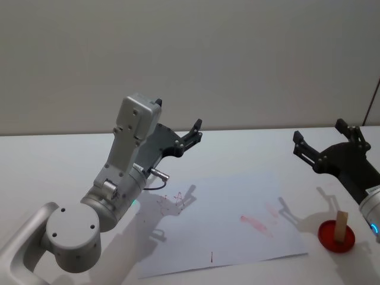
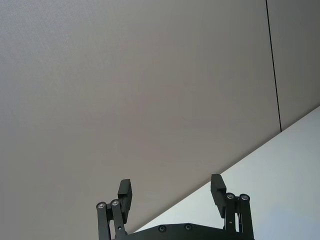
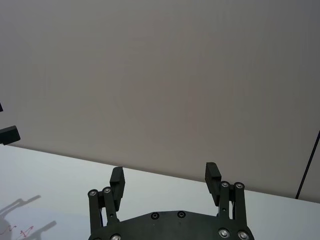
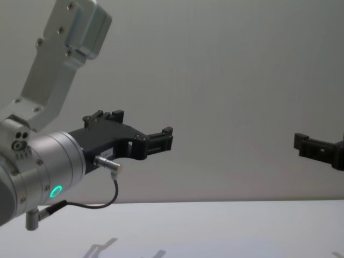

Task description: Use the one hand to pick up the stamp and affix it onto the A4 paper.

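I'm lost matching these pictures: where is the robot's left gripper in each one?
Head view: left gripper left of centre, above the white table.
Left wrist view: bottom edge, open.
Right wrist view: far left edge.
Chest view: left of centre.
Shared landmark: the white table.

**A:** Where is the stamp sitting?

**B:** The stamp [image 1: 341, 225], a small light-tan wooden block, is standing upright in a round red dish [image 1: 326, 236]. The dish is sitting just off the paper's 4 o'clock corner.

**A:** And the sheet?

**B:** The A4 paper [image 1: 237, 196] is lying flat and slightly skewed on the white table [image 1: 59, 166]. It is showing a red scribble toward 10 o'clock, red smears toward 3 o'clock and a small red tick near 6 o'clock.

**A:** The pincers?

**B:** The right pincer [image 1: 320, 133] is hovering above the table at the stamp's 12 o'clock, jaws spread and gripping nothing. The left pincer [image 1: 193, 133] is hanging off the paper's 11 o'clock edge, spread likewise.
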You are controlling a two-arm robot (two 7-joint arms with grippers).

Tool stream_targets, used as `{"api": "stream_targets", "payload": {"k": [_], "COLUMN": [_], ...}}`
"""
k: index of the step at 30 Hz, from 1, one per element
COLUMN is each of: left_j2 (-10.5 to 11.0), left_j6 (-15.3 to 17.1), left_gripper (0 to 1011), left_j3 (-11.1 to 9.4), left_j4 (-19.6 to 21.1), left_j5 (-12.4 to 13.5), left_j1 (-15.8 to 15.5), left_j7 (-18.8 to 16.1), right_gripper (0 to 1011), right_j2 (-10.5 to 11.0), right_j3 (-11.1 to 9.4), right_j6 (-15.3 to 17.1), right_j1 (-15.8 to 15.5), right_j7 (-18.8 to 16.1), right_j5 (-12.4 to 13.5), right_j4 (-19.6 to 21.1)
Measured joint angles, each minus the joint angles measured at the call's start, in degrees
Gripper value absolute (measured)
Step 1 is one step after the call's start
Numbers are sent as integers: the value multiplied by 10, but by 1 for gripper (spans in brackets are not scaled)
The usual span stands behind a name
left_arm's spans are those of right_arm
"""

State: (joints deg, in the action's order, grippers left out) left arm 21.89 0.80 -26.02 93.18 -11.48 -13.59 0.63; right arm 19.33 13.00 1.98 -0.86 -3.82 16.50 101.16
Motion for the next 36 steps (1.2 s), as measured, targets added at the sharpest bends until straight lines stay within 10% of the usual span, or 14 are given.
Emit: {"api": "stream_targets", "payload": {"k": [36], "left_j2": [0], "left_j6": [0], "left_gripper": [1001], "left_j3": [0], "left_j4": [0], "left_j5": [0], "left_j1": [0], "left_j7": [0], "right_gripper": [1001], "right_j2": [0], "right_j3": [-1], "right_j6": [0], "right_j1": [0], "right_j7": [0], "right_j5": [0], "right_j4": [1]}}
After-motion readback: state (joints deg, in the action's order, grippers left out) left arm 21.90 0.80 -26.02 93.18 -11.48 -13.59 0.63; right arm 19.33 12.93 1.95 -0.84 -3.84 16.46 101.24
